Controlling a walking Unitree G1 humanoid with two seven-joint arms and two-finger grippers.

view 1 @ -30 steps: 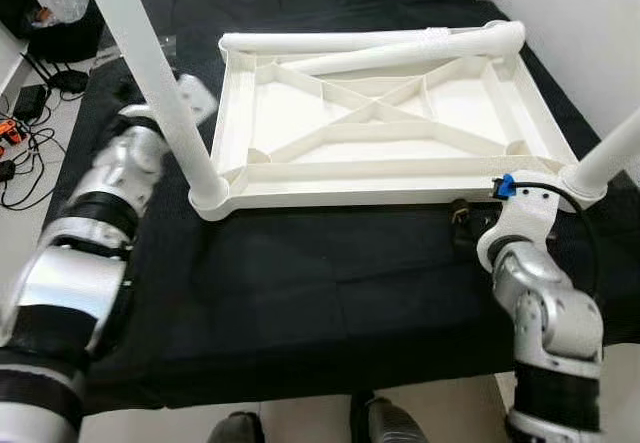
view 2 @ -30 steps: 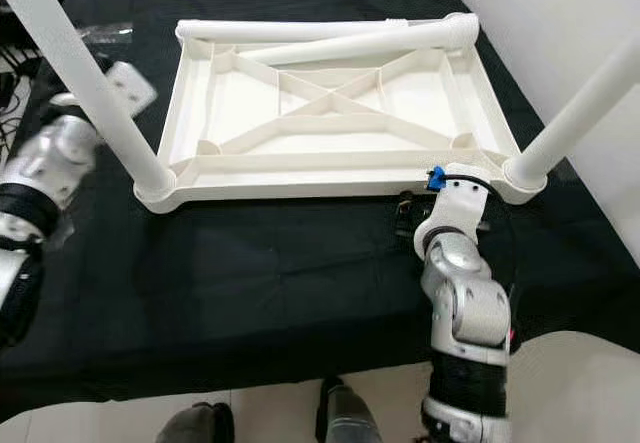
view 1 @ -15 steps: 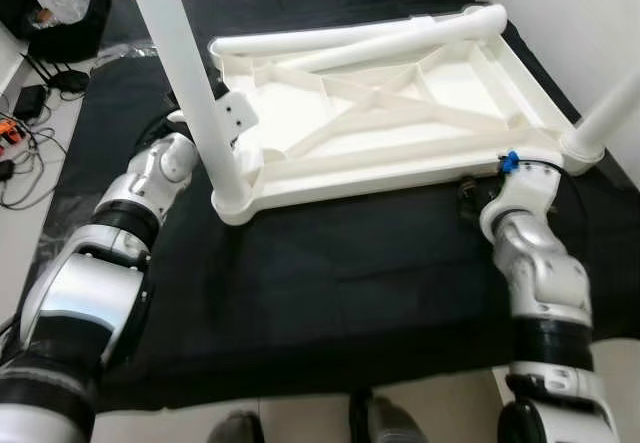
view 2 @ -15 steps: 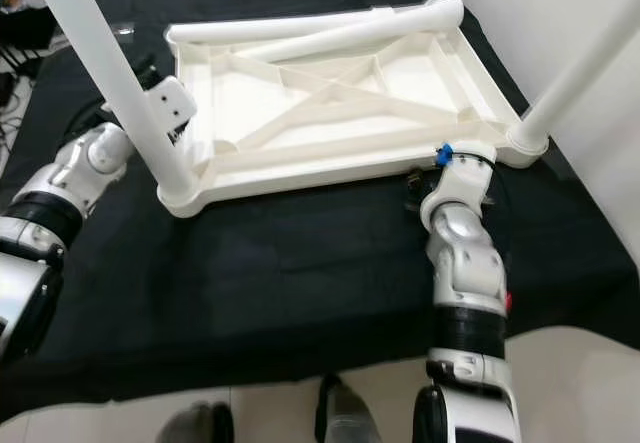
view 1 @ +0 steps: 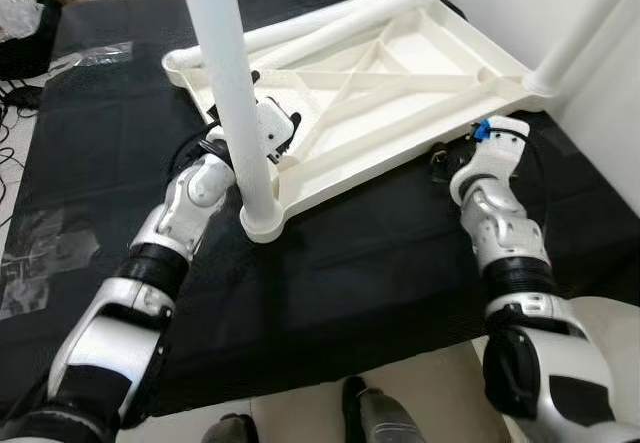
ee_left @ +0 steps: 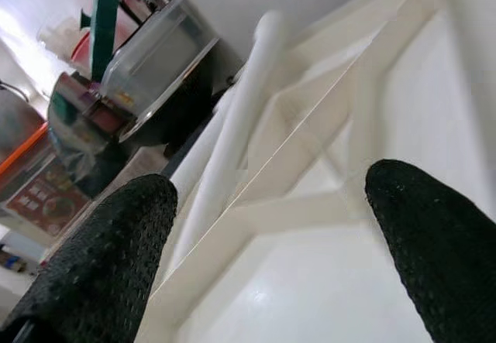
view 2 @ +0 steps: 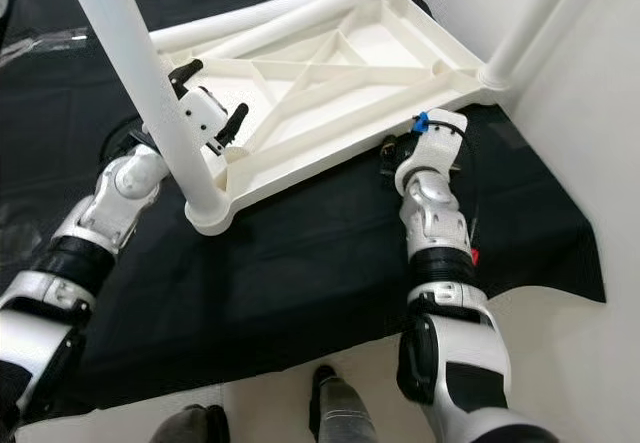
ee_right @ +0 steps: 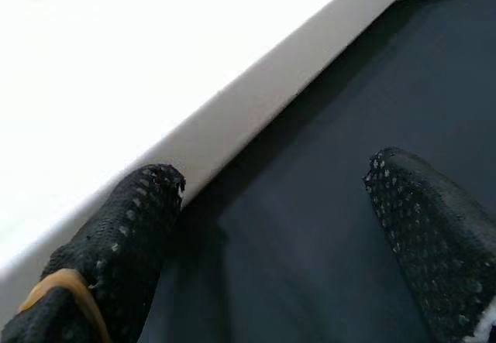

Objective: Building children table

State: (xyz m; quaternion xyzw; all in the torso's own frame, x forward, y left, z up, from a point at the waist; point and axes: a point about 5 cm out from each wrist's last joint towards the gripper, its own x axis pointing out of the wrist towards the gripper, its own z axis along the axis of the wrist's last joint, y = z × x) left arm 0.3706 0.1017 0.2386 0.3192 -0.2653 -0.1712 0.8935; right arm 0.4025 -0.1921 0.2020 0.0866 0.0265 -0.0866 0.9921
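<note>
Upside-down table, long axis diagonal, legs up; left claw, right claw both released.

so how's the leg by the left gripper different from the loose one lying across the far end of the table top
The near leg stands upright, seated in a corner socket of the upturned table top; the loose leg lies flat on the table top's far side, not fitted in a socket. The near leg has the left gripper right beside it, while the loose leg has no gripper near it. Both are plain white round tubes.
</note>
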